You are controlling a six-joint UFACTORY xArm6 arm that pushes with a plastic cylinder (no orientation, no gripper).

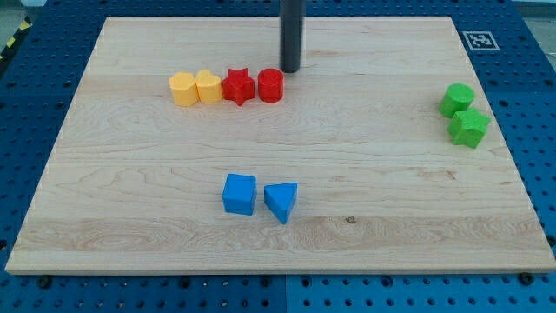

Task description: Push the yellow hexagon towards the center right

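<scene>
The yellow hexagon (182,89) lies at the upper left of the wooden board (130,217), at the left end of a row. Touching it on the right is a second yellow block (208,86), then a red star (238,86) and a red cylinder (270,85). My tip (289,69) stands just above and to the right of the red cylinder, close to it. The tip is well to the right of the yellow hexagon, with the row between them.
A green cylinder (457,99) and a green block (469,128) sit together at the board's right edge, around mid height. A blue cube (240,194) and a blue triangle (281,201) lie low in the middle. A marker tag (479,40) is at the top right corner.
</scene>
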